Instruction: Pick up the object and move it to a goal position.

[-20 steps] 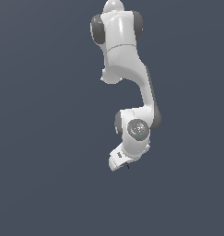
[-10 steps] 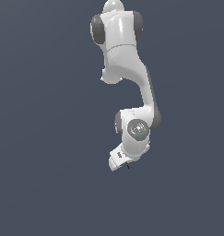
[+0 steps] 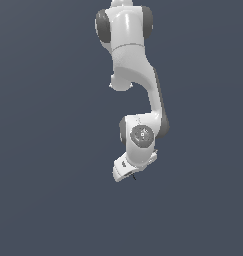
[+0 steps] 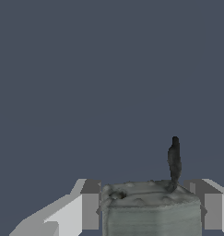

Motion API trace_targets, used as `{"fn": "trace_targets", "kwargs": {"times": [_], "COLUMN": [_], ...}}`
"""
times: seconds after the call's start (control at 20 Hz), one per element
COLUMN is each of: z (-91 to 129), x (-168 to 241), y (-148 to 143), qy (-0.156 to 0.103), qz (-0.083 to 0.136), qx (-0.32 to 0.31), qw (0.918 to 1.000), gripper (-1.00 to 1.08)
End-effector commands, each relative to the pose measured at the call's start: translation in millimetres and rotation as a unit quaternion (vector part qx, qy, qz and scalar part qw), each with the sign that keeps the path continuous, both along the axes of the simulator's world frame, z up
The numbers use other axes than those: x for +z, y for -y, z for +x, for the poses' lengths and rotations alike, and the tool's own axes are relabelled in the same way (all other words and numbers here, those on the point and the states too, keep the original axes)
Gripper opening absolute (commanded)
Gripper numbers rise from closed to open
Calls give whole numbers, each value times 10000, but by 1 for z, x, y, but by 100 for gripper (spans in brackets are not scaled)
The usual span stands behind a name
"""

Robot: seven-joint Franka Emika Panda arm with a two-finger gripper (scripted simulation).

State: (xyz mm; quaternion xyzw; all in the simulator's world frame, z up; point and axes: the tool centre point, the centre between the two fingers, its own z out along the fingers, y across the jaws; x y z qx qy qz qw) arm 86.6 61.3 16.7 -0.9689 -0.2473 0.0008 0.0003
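In the wrist view the object (image 4: 150, 209), a grey blocky piece with a thin black stem (image 4: 174, 159) rising from it, sits between my gripper's two fingers (image 4: 88, 207), which press against its sides. The gripper (image 4: 148, 207) is shut on it. In the exterior view the white arm hangs down and the gripper (image 3: 129, 172) is at its lower end; only the thin black stem (image 3: 134, 176) of the object shows under the hand, the grey block is hidden by the gripper.
A plain dark blue-grey surface fills both views around the arm. No other objects or edges show.
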Motion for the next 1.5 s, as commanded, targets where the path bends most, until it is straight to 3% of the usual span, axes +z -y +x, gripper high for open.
{"fn": "trace_targets", "kwargs": {"times": [0.0,0.35,1.15,1.45], "z": [-6,-34,-118,-135], "x": [3,14,50,58], "y": [11,61,215,251], "qy": [4,4,6,6], "qz": [-1,-1,-2,-2], "qx": [-4,-4,-7,-7], "qw": [10000,10000,10000,10000], "gripper": [-100,-100,-100,-100]}}
